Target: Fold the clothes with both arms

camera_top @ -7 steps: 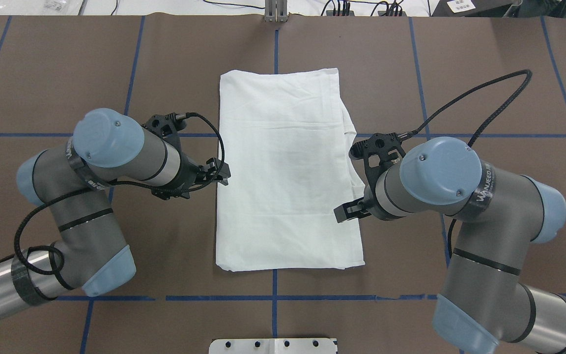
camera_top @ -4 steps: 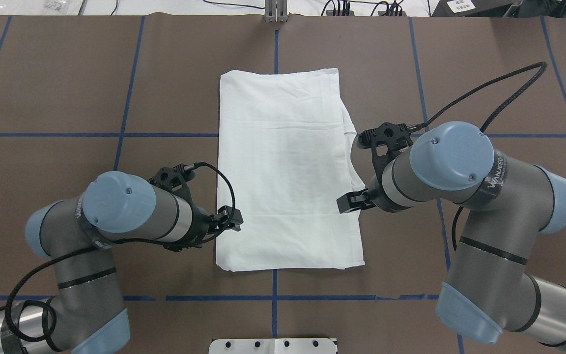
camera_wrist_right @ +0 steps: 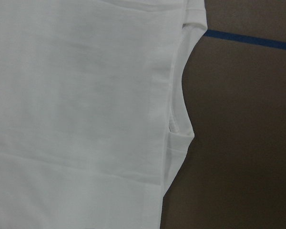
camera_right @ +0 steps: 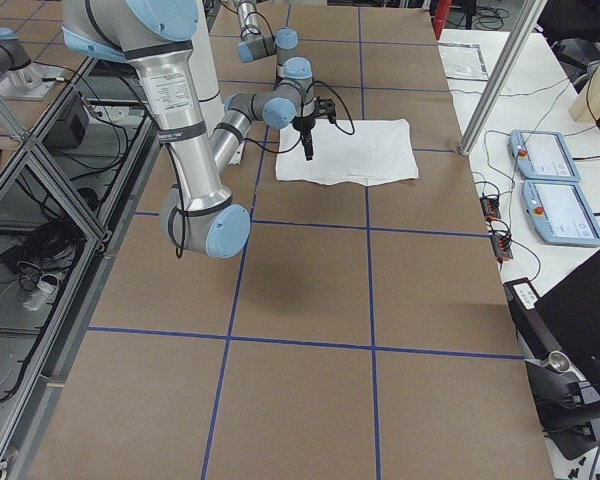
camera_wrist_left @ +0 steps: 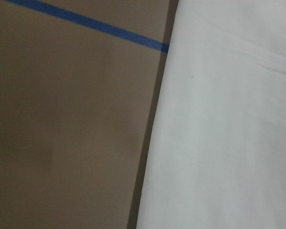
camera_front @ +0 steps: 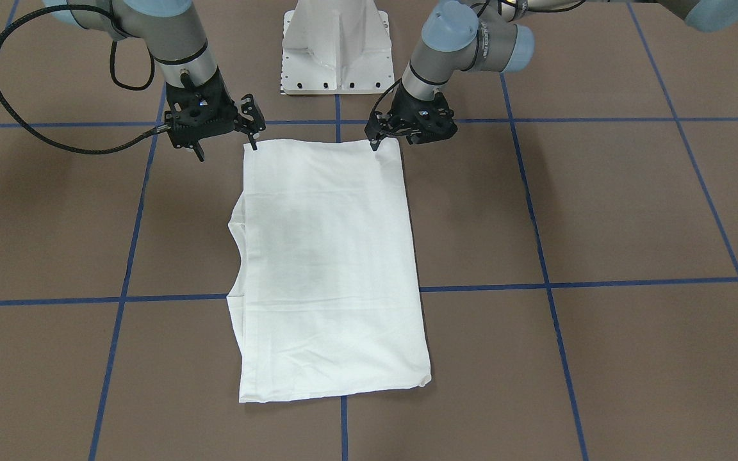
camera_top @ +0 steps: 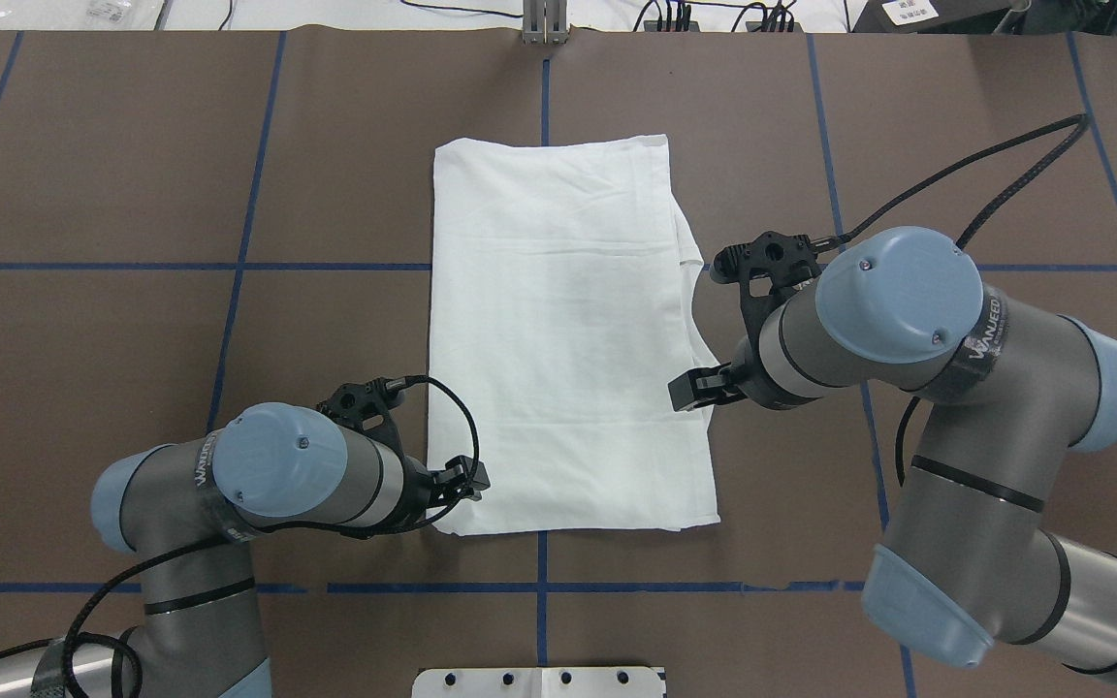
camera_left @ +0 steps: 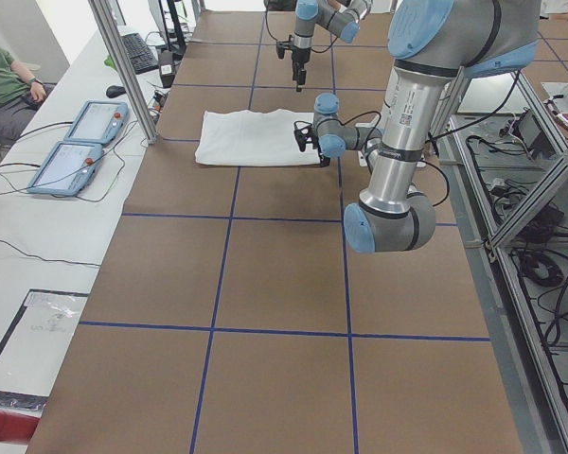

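White T-shirt (camera_top: pixel 563 330) flat on the middle of the brown table (camera_top: pixel 132 145), folded lengthwise into a tall rectangle, long sides running away from the robot. Plain white on the upward face, lightly creased. Along the right-hand long edge, a curved notch with an under layer peeping out, seen close in the right wrist view. Near short edge just short of a blue tape line (camera_top: pixel 617 586); a second line passing under the cloth farther up.

At the near left corner of the cloth, the left gripper (camera_top: pixel 466 480), low and angled toward that corner, fingers apparently parted with nothing between them. Touching the fabric or just above it: impossible to tell. Behind it the left arm (camera_top: pixel 180 543), bent back toward the near table edge.

Above the right long edge, the right gripper (camera_front: pixel 225 148), hanging clear of the fabric in the right side view, fingers spread wide and empty. Right arm (camera_top: pixel 966 427) folded out to the right.

White pedestal base (camera_front: pixel 337 48) at the robot's side of the table. Off the table's far side in the left side view, two tablet-like consoles (camera_left: pixel 62 165) and a seated person's green sleeve (camera_left: pixel 0 80).
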`<state>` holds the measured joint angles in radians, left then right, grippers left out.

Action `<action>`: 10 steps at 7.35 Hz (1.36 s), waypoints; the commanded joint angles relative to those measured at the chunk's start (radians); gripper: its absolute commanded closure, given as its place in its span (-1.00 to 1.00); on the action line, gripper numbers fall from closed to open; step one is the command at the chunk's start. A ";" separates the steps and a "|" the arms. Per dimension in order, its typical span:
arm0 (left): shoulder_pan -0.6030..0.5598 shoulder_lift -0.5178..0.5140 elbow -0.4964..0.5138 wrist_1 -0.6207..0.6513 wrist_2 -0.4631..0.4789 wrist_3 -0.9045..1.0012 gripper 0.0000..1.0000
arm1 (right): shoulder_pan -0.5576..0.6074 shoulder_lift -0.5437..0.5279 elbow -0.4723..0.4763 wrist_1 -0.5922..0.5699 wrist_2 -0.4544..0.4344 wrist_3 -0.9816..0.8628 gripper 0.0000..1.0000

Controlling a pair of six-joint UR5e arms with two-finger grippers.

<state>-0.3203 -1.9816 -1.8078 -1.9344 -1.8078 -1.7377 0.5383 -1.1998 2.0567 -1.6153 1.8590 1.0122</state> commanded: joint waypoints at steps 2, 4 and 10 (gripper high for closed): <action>0.003 -0.006 0.007 0.002 0.002 -0.003 -0.56 | 0.008 0.000 -0.001 0.000 0.000 0.000 -1.00; 0.001 -0.014 0.013 0.000 0.002 -0.003 -0.38 | 0.009 0.000 -0.001 0.000 0.000 0.000 -1.00; 0.003 -0.026 0.013 0.002 0.002 -0.002 -0.11 | 0.020 -0.001 -0.003 0.000 0.025 0.000 -1.00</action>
<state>-0.3170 -2.0016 -1.7946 -1.9340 -1.8067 -1.7392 0.5579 -1.2011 2.0551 -1.6153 1.8833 1.0112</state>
